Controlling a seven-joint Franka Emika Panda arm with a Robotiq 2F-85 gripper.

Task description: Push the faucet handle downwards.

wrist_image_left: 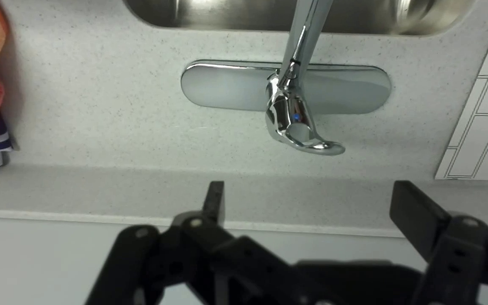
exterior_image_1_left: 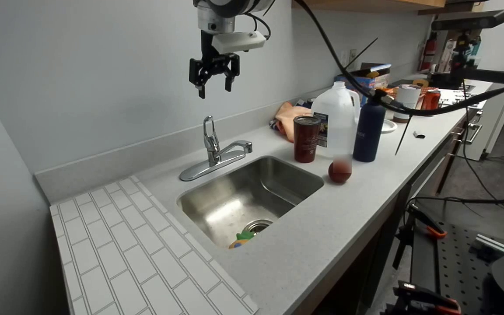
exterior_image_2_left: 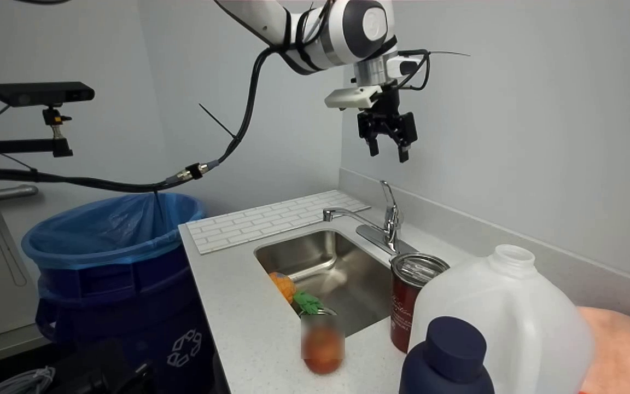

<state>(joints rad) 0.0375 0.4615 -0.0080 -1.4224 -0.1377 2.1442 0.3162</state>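
Observation:
The chrome faucet handle point(exterior_image_1_left: 211, 140) is a loop-shaped lever that stands raised on top of the faucet body; it also shows in an exterior view point(exterior_image_2_left: 392, 205) and in the wrist view point(wrist_image_left: 320, 147). The faucet's spout point(exterior_image_1_left: 237, 145) reaches out over the sink point(exterior_image_1_left: 212, 203). My black gripper point(exterior_image_1_left: 215, 89) is open and empty, pointing down, above the handle and apart from it in both exterior views point(exterior_image_2_left: 389, 153). In the wrist view the spread fingers point(wrist_image_left: 309, 189) frame the backsplash, with the handle's tip just beyond the gap between them.
A wall and low backsplash point(exterior_image_1_left: 147, 146) run behind the faucet. A dark red tumbler point(exterior_image_1_left: 306, 140), a clear jug point(exterior_image_1_left: 337, 122), a blue bottle point(exterior_image_1_left: 369, 131) and a red ball point(exterior_image_1_left: 339, 173) stand beside the sink. A white tile board point(exterior_image_1_left: 138, 245) lies on the opposite side.

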